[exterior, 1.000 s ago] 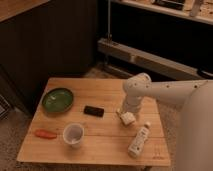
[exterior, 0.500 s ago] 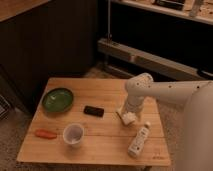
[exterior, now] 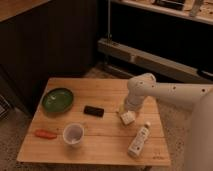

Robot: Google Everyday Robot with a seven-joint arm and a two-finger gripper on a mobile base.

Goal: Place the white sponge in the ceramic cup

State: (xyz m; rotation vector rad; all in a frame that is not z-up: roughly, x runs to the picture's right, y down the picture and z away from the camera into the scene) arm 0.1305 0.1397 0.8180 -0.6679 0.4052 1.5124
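Observation:
The white sponge (exterior: 128, 118) is a small off-white block on the wooden table (exterior: 105, 92), right of centre. My gripper (exterior: 125, 110) comes down from the white arm (exterior: 165, 92) and sits right over the sponge's upper left side. The ceramic cup (exterior: 73, 134) stands upright and empty near the table's front left, well away from the gripper.
A green bowl (exterior: 57, 99) sits at the table's back left. A black slab (exterior: 93, 111) lies in the middle. An orange carrot-like thing (exterior: 45, 134) lies at the front left. A white labelled bottle (exterior: 139, 140) lies at the front right, just below the sponge.
The arm has shifted slightly. The sponge and the other things have stayed in place.

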